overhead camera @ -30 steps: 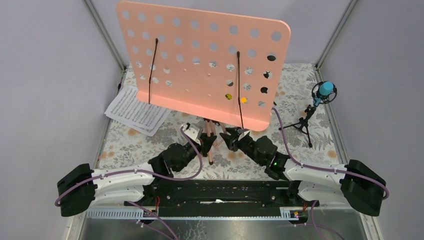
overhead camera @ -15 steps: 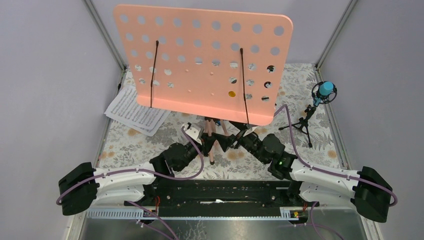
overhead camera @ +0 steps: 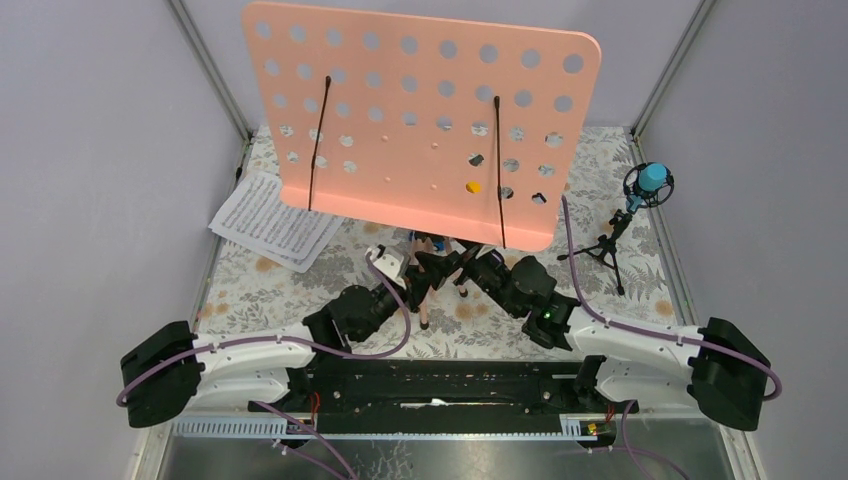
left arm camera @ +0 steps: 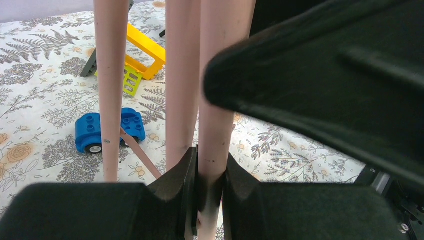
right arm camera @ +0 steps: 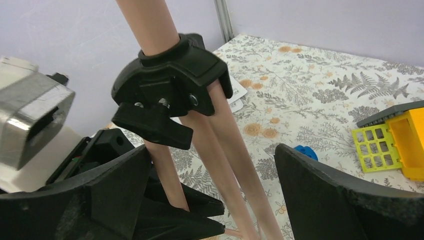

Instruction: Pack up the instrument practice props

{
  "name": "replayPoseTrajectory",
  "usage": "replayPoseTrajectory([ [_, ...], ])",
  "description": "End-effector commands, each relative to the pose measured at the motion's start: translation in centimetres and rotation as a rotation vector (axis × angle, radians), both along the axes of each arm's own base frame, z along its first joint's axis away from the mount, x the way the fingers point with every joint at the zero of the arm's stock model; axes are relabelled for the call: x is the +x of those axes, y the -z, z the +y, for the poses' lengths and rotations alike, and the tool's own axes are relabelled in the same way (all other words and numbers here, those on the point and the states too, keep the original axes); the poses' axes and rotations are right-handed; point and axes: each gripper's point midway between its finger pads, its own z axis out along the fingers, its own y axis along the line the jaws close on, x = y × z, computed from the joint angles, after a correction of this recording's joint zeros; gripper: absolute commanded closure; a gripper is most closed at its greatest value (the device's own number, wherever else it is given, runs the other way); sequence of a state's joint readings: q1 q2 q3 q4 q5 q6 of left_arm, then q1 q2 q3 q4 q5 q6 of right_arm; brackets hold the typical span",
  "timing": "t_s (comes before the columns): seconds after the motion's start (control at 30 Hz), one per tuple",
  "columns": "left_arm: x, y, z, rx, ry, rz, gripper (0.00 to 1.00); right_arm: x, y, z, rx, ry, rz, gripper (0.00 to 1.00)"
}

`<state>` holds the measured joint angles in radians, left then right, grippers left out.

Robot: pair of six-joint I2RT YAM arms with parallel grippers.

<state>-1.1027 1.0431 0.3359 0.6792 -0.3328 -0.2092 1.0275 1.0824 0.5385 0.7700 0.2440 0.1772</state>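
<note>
stand: pink perforated music stand upright mid-table on the floral cloth; the plate sits high, with 2 thin black wire arms across its face.
legs: 3 pink tripod legs run down from a black collar (the spread shows best in the right wrist view).
left gripper: clamped on 1 leg of the music stand, low down, with the leg pinched between both pads.
right gripper: jaws fully apart, 1 finger on each side of the legs, below the collar; it grips nothing.
both arms: they reach in from the near edge and meet at the base of the stand, under the lower edge of the plate in the top view.
sheet music: white pages flat on the cloth, left of the stand near the left wall; 1 corner is tucked under the plate in the top view.
blue mic: upright on its small black tripod near the right wall, well apart from both grippers.
toy car: blue, on the cloth just behind the legs; 1 leg crosses in front of it.
block: yellow and yellow-green, lying further back than the car.
</note>
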Motion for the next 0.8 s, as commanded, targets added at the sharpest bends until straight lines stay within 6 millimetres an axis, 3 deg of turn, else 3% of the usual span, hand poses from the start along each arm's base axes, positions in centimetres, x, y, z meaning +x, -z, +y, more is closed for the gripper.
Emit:
replayPoseTrajectory([
  [0.0,-1.5,5.1,-0.2,0.092,0.04,0.16,1.0,0.4,-2.6,1.1,0.081,-0.002,-0.038,0.0],
  [0.4,-1.9,5.9,-0.6,0.102,0.062,0.175,1.0,3.2,-0.6,1.5,-0.021,0.113,-0.078,0.02],
  [0.53,-1.7,6.1,0.1,0.104,0.03,0.182,0.96,3.5,0.1,1.7,-0.04,0.121,-0.078,0.23],
  [0.57,-1.6,6.1,0.5,0.101,0.012,0.184,0.91,3.4,0.2,1.7,-0.037,0.12,-0.077,0.28],
  [0.7,-1.0,6.3,2.6,0.052,-0.091,0.201,0.29,3.4,0.8,1.4,-0.043,0.125,-0.07,0.38],
  [0.77,-1.1,5.9,3.3,0.021,-0.107,0.199,0.16,3.3,0.9,1.5,-0.056,0.117,-0.073,0.43],
])
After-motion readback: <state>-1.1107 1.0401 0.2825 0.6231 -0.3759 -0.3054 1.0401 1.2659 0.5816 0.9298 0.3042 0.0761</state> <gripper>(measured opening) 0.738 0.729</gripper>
